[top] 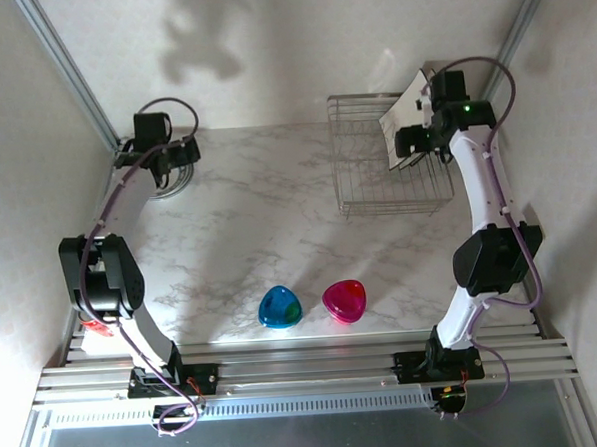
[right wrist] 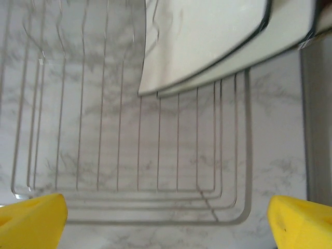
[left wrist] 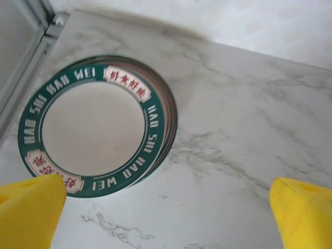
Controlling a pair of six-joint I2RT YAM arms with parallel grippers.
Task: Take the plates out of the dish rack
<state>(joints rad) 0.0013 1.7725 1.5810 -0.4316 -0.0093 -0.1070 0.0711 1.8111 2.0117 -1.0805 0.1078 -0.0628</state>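
Marble surface seen from above. At the far left, the left hand hangs wide open and empty above a stack of round plates with green lettered rims. At the far right, the right hand, also wide open and empty, hovers over the wire dish rack, where two pale square plates lean. A blue dish and a pink dish sit near the front edge

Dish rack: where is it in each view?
Top external: dish rack, far right of the table.
Right wrist: dish rack wires span the frame, seen from above.
Left wrist: faces the stacked round plates instead.
Shared landmark: square plates leaning in the rack's corner.
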